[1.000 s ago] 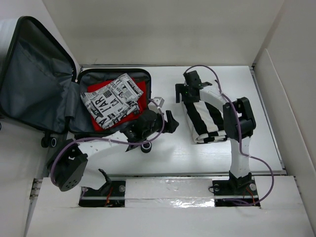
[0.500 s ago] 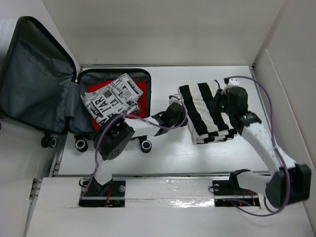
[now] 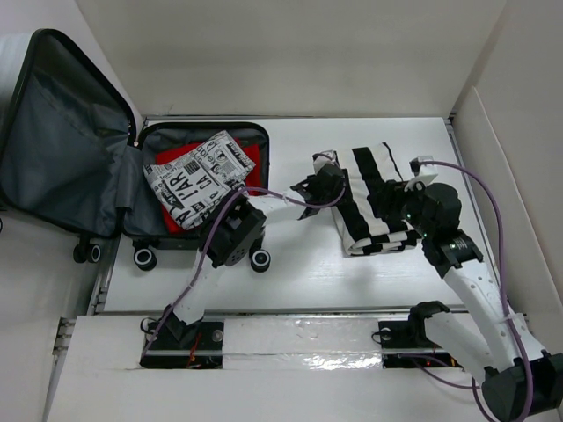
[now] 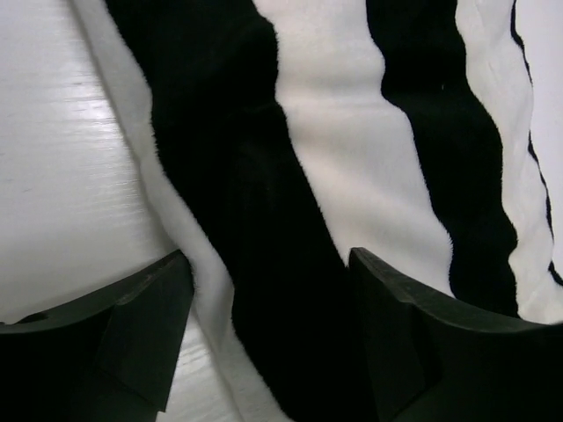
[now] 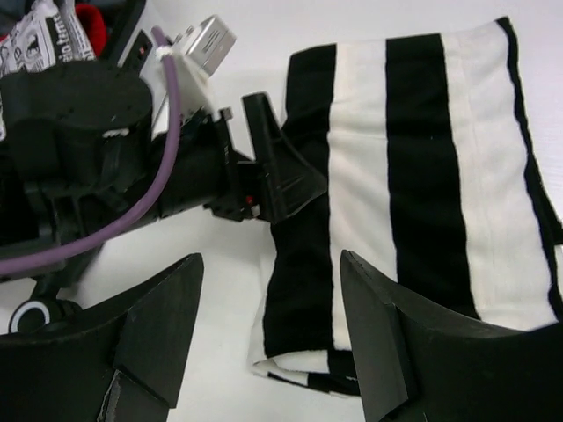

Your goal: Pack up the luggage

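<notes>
The luggage (image 3: 132,189) lies open at the left, its lid (image 3: 53,141) leaning back with grey lining showing. Its base holds a red item (image 3: 246,167) under a newspaper-print cloth (image 3: 198,176). A folded black-and-white striped towel (image 3: 374,202) lies on the table to its right. My left gripper (image 3: 324,185) is open at the towel's left edge; in the left wrist view (image 4: 268,352) its jaws straddle the edge of the towel (image 4: 352,158). My right gripper (image 3: 398,200) is open above the towel's right part; in the right wrist view (image 5: 273,352) it hovers over the near corner of the towel (image 5: 422,176), empty.
The luggage's black caster wheels (image 3: 143,258) stand at its near edge, beside the left arm's elbow (image 3: 233,233). White walls enclose the table at the back and right (image 3: 493,176). The left gripper's body (image 5: 211,167) shows in the right wrist view, touching the towel.
The left arm has come down to the towel's left edge. The right gripper has moved from the towel's far left corner to its right side.
</notes>
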`<state>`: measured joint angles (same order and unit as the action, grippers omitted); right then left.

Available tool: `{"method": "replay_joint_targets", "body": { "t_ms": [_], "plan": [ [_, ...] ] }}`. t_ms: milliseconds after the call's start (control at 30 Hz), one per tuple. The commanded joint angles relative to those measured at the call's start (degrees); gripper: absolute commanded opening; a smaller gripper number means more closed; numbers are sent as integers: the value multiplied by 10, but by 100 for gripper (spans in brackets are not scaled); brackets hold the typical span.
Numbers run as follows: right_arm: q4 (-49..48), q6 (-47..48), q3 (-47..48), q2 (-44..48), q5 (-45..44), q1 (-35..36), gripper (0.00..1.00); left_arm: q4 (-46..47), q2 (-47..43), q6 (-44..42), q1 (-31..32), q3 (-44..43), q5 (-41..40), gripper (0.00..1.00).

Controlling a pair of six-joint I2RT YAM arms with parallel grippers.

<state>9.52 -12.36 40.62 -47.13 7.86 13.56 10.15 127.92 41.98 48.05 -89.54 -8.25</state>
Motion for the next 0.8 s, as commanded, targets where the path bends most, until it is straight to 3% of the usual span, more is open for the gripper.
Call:
{"method": "replay_joint_targets", "body": {
  "t_ms": [0,67,167,200,267,300,433,600,767],
  "plan": [
    [-15,8,-7,25,21,2,69,-98,35,-22,15,-47,-20,65],
    [-20,0,-5,38,22,2,69,-124,53,-23,27,-83,-30,59],
    [-27,-9,0,52,40,8,69,-138,71,-30,27,-116,-28,42],
    [-28,-14,4,61,50,8,69,-140,76,-38,27,-135,-23,29],
    [-29,-21,7,71,56,14,68,-142,89,-44,27,-152,-16,15],
    [-30,-22,6,83,58,20,68,-140,91,-47,21,-158,-8,0],
    [-20,-20,-4,117,27,31,68,-109,43,-67,6,-141,28,0],
    [-33,-21,-37,136,8,31,68,-124,-81,-143,-18,-139,31,0],
    [-41,-20,-56,140,1,31,68,-157,-193,-175,-101,-119,79,0]
  ]
}}
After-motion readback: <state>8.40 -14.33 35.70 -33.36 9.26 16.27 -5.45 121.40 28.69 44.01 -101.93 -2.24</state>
